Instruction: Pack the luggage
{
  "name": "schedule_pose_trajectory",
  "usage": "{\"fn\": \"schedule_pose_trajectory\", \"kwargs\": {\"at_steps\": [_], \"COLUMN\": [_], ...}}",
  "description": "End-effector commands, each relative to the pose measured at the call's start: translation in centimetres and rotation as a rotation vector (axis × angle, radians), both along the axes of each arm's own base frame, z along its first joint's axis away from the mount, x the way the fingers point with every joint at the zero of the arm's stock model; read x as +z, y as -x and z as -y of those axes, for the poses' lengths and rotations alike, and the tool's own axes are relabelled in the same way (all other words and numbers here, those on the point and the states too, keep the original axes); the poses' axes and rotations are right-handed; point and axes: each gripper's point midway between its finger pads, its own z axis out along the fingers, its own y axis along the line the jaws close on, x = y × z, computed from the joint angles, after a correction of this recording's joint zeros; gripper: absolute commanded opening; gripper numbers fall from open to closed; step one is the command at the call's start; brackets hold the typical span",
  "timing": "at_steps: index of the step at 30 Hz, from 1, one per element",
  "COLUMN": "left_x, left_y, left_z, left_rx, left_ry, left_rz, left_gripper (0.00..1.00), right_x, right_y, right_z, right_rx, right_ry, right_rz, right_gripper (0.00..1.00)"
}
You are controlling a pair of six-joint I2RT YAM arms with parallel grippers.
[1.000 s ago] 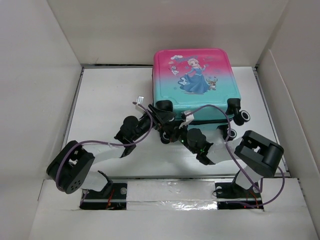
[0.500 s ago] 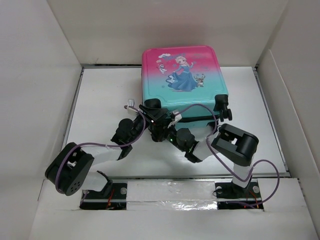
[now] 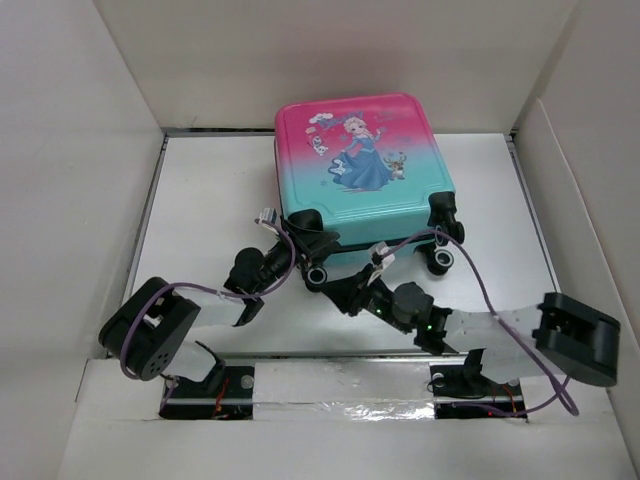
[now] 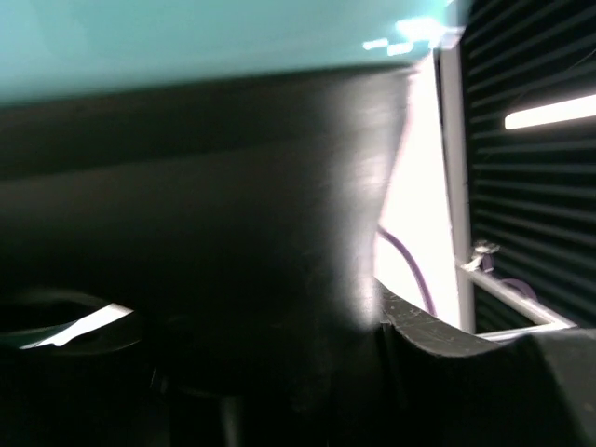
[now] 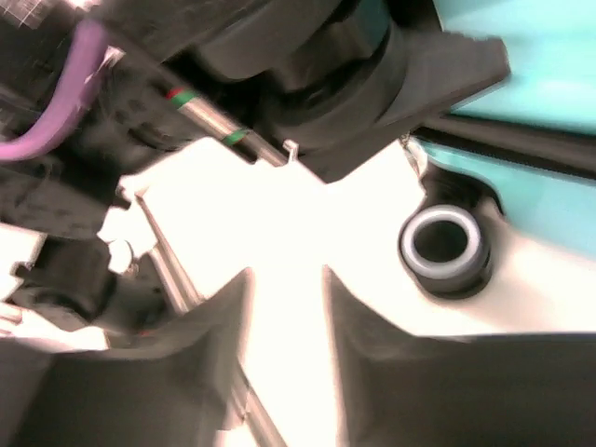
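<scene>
- Luggage has slid left across the table and lies flat and closed, print up.
- Right gripper has pulled back; only its wrist view shows the jaws parted and empty, with a wheel nearby.
- Left gripper is at the luggage's near-left corner; its wrist view shows mostly teal shell and a black corner part, so its jaws cannot be told.

- luggage: pink shell fading to teal, with a cartoon princess print in a blue dress
- wheels: black with white rims
- tabletop: plain white
- arms: black joints, pale grey links
- cables: purple
</scene>
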Motion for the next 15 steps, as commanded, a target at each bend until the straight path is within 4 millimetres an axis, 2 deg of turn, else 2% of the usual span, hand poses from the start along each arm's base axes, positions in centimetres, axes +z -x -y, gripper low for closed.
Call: {"fn": "schedule_pose_trajectory", "kwargs": {"at_steps": [1, 3, 4, 6, 7, 8, 9, 11, 12, 13, 14, 15], "left_x": [11.5, 11.0, 10.9, 10.9, 10.8, 10.7, 10.5, 10.0, 10.0, 9.8, 9.8, 9.8], "left_y": [6.2, 6.1, 5.9, 6.1, 5.8, 5.8, 5.8, 5.8, 5.8, 5.8, 5.9, 5.8], "left_z": [-2.5, -2.4, -2.6, -2.7, -2.8, -2.8, -2.6, -2.3, -2.3, -2.3, -2.3, -2.5], "left_rx": [-0.126, -0.129, -0.117, -0.121, -0.115, -0.117, -0.124, -0.132, -0.133, -0.136, -0.137, -0.136], "left_ry": [0.37, 0.359, 0.352, 0.35, 0.341, 0.335, 0.322, 0.299, 0.297, 0.293, 0.295, 0.293], "left_rz": [0.491, 0.482, 0.485, 0.488, 0.487, 0.485, 0.475, 0.465, 0.462, 0.459, 0.459, 0.461], "left_gripper": [0.0, 0.0, 0.0, 0.0, 0.04, 0.09, 0.16, 0.41, 0.42, 0.48, 0.49, 0.51], "right_x": [-1.1, 0.9, 2.7, 4.3, 5.9, 6.5, 6.4, 7.3, 7.4, 7.5, 8.4, 8.3], "right_y": [-0.8, -0.9, -1.6, -2.0, -2.5, -3.0, -3.5, -4.6, -4.8, -5.3, -5.5, -5.6], "right_z": [3.2, 4.2, 4.5, 4.6, 4.4, 4.4, 4.1, 3.1, 2.6, 2.2, 1.5, 1.0], "right_rx": [-0.11, -0.133, -0.171, -0.181, -0.194, -0.204, -0.208, -0.204, -0.205, -0.202, -0.195, -0.186], "right_ry": [0.177, 0.193, 0.18, 0.199, 0.211, 0.226, 0.26, 0.318, 0.316, 0.326, 0.309, 0.315], "right_rz": [0.044, 0.085, 0.109, 0.17, 0.224, 0.248, 0.258, 0.311, 0.311, 0.329, 0.345, 0.348], "right_gripper": [0.12, 0.12, 0.22, 0.41, 0.57, 0.63, 0.67, 0.7, 0.7, 0.7, 0.7, 0.71]}}
